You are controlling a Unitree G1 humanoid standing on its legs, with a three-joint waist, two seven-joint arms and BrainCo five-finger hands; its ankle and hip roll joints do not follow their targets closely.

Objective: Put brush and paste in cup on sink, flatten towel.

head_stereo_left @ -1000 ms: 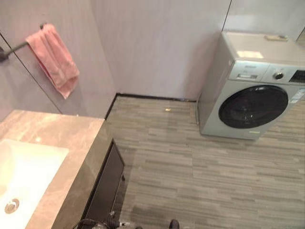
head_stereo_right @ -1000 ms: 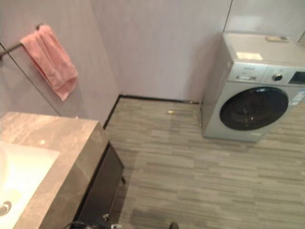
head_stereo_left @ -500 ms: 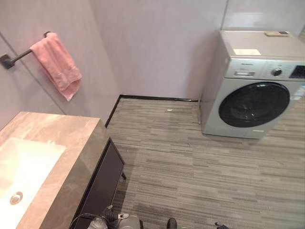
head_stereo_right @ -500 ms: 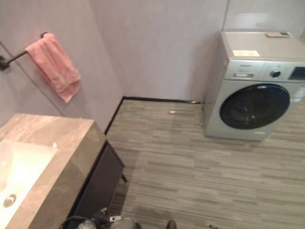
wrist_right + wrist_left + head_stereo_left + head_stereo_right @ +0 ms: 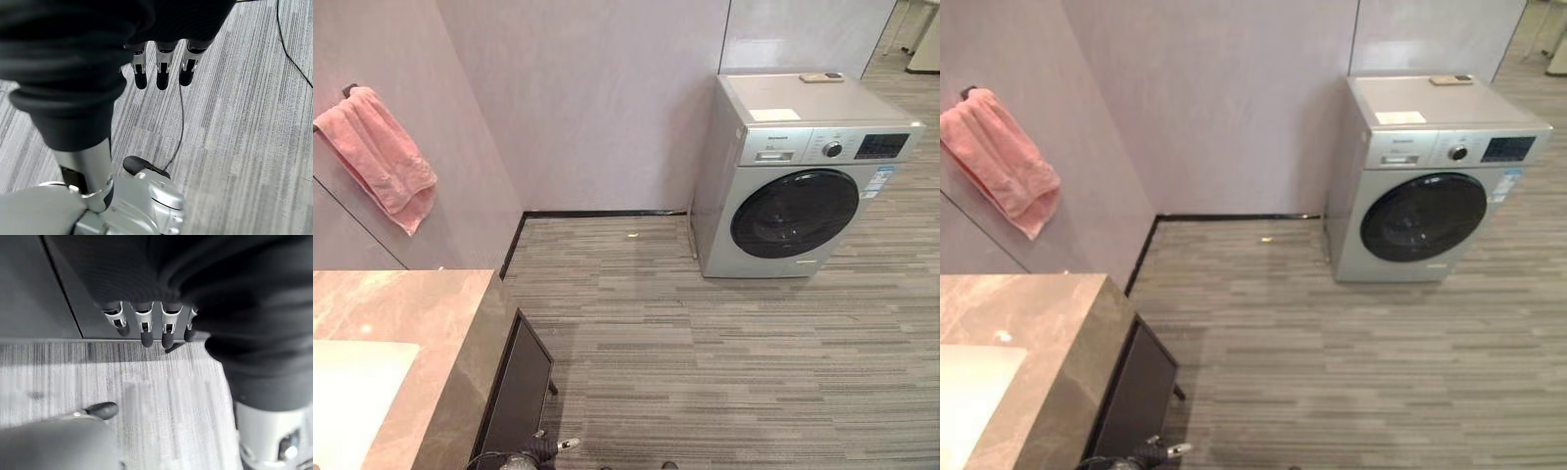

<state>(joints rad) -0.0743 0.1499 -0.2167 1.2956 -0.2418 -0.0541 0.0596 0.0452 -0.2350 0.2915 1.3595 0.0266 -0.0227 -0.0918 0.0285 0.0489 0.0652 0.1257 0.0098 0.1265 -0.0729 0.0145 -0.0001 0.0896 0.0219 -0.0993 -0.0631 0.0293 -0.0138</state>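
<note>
While both the left robot hand [image 5: 146, 325] and right robot hand [image 5: 161, 73] hang relaxed and empty, the bunched pink towel [image 5: 380, 157], soft and limp, looks best spread by its lower edge.

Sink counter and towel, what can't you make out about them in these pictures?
- Sink: cut off by the left eye view's left and bottom edges, so the rest of its basin and any cup, brush or paste there cannot be seen.
- Counter: only part of it shows in the right eye view.
- Towel: its rail runs off the left edge.
- Small item on the washing machine: too small to identify.
- Left hand and right hand: fingers hang straight, holding nothing.
</note>
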